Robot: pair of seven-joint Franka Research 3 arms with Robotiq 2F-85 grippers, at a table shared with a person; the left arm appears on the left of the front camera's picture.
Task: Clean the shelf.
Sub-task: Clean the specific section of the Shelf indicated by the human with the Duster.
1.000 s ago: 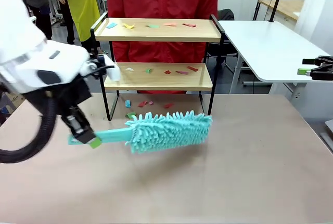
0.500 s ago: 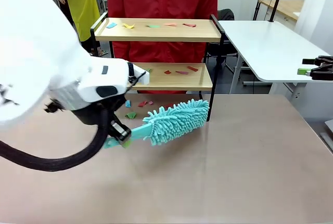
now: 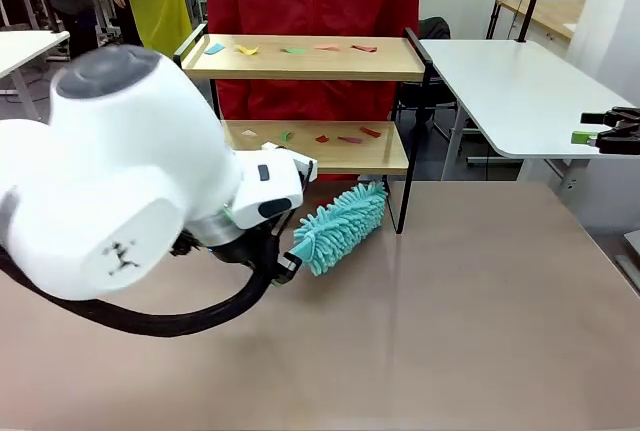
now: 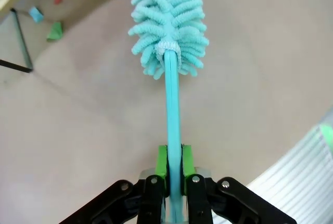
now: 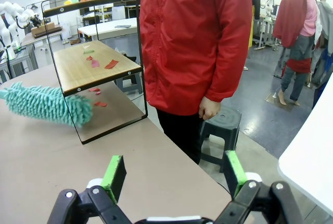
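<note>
a small two-tier shelf of light, smooth wooden boards in a thin black metal frame is seen at the upper centre of the front view, on a matt beige surface. small flat coloured scraps are scattered over both boards and on the surface between the legs, so the cleaning is judged barely begun.

a turquoise duster with a fluffy, noodle-like chenille head is gripped by its slim, flat plastic handle, on which the green pads of the left end effector are clamped tight. the head is angled toward the shelf's foot, below the lower board.

the right end effector is spread wide with nothing in it.

for the next move, the soft head would need to be moved in low under the lower board to sweep the scraps between the legs without the thin frame being caught.
</note>
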